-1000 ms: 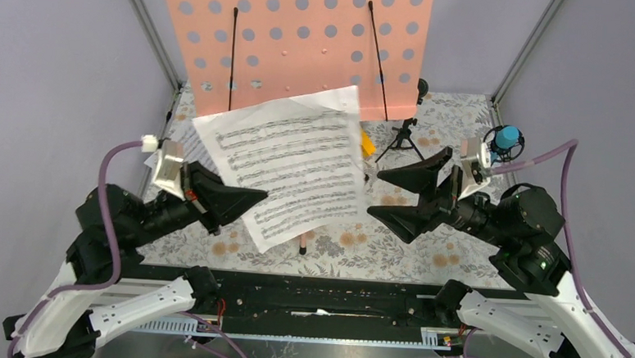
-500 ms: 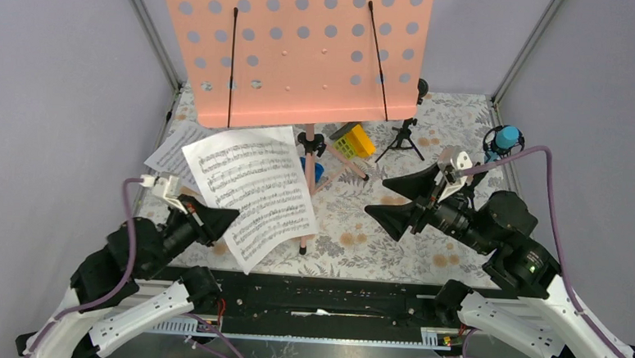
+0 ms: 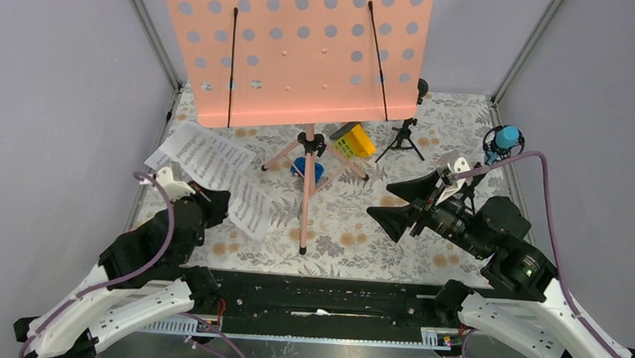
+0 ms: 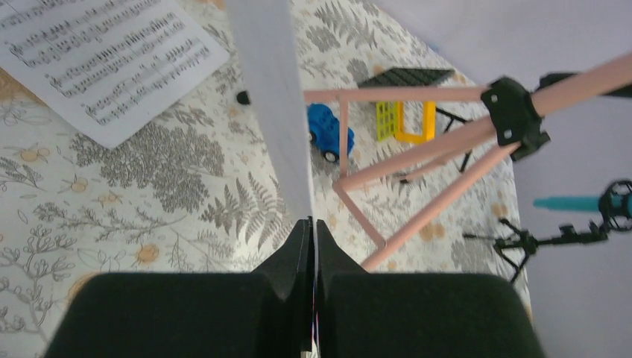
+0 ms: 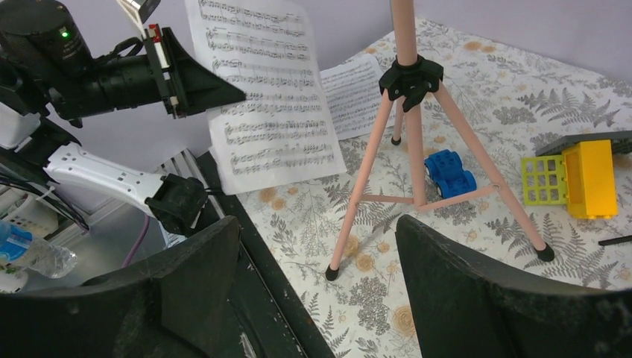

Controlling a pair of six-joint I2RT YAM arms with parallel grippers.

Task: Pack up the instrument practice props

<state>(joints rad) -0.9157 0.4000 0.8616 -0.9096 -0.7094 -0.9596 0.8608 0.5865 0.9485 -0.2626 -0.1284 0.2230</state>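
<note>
Left end effector [image 4: 313, 224] clamped on side edge of sheet-music page [image 3: 224, 178], held tilted above left side of surface [image 3: 360, 239]. Thin edge pinch: page could be dropped or creased. Music stand leg [image 3: 305, 203] close by, snag possible. Right end effector [image 3: 383, 200] apart, empty.

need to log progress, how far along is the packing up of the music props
Early: nothing looks packed yet. In hand: the left end effector is shut on one sheet-music page, lifted off the table. Left: a second page lying flat, the pink music stand upright, the black mic and blue mic on their tripods. The right end effector is open, empty.
</note>
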